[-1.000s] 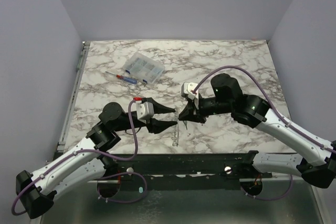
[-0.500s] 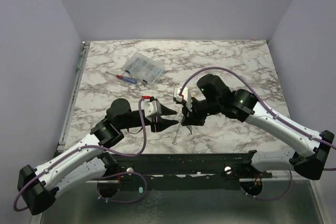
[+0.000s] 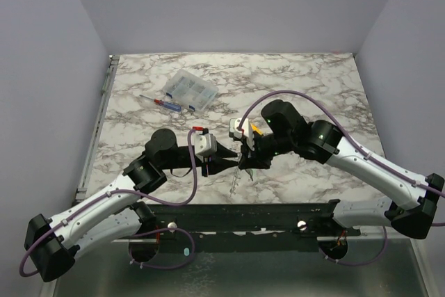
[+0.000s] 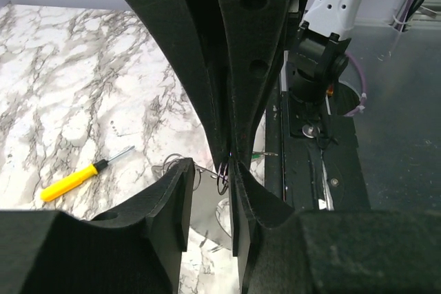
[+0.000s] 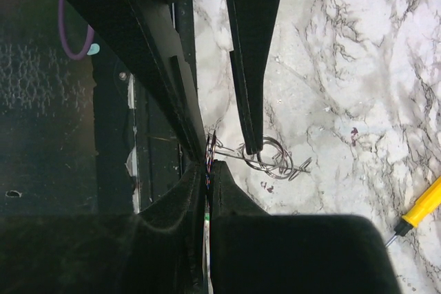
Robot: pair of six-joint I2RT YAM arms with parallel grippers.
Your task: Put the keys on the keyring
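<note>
Thin grey wire, springy-looking and wound in overlapping loops: the keyring (image 5: 265, 160) is hanging just on the arm-base side of the yellow screwdriver (image 3: 256, 129), well above the marbled desk (image 3: 313, 88).

Right hand (image 5: 207, 172) is pinching fully closed on one edge of the keyring. The wire is showing as a fine line right at its tips.

Left hand (image 4: 212, 177) is standing part open. Its fingers are straddling the loops, one tip touching the wire, and no firm pinch is showing.

Keys: I am finding a small green head just below the hands. A pale shiny piece is sitting in the left hand's gap, too blurred to name.

Step, as I am reading it: one hand is steadying the ring while the other is lining up to take a second hold or part the coil. Threading is not yet showing as done.

Next move is likely calling for a fine pinch on a single turn of wire without dragging the whole ring out of the right hand. Wire this thin is probably twisting and slipping easily.

Textures: the hands' fingers are looking matt black and tapered. The desk is looking smooth, white with grey veining. The screwdriver is showing a glossy plastic handle and a slim metal shaft, and it is lying flat.
</note>
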